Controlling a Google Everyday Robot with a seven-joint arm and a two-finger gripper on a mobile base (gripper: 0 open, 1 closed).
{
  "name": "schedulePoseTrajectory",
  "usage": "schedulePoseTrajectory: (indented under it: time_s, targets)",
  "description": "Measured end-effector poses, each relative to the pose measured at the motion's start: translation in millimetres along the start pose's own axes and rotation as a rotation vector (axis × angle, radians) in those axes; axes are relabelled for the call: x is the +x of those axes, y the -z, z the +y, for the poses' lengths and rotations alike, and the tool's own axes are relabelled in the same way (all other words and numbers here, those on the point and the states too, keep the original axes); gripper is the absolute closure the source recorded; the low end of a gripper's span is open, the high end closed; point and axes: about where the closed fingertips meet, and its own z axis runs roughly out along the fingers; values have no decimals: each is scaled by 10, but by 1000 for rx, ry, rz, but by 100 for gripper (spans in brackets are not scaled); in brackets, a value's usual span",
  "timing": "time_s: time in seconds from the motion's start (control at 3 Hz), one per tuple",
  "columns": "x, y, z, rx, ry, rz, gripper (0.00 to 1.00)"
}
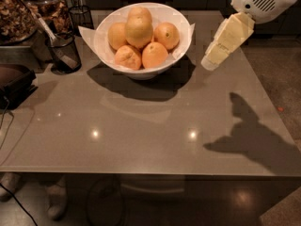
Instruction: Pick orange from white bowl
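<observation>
The orange (138, 31) is the largest, paler fruit and sits on top of the pile in the white bowl (104, 29). The bowl stands at the back middle of the grey table, with paper liner corners over its rim. Several smaller, deeper-orange fruits (154, 54) lie around and under the orange. My gripper (210, 62) is cream coloured and hangs tilted at the bowl's right, just outside the rim. It is above the table and holds nothing that I can see.
A small black wire cup (63, 51) with a utensil stands left of the bowl. A dark object (14, 81) lies at the table's left edge, and jars of dried brown stuff (16, 15) are at the back left. The grey table (150, 126) stretches toward me.
</observation>
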Motion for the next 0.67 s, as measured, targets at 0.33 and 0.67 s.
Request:
schedulePoseTrajectory:
  time_s: [0.33,0.67]
  targets:
    - [-248,-236,-28,-13,70,17,0]
    - [-271,-249,-27,-12,76,18,0]
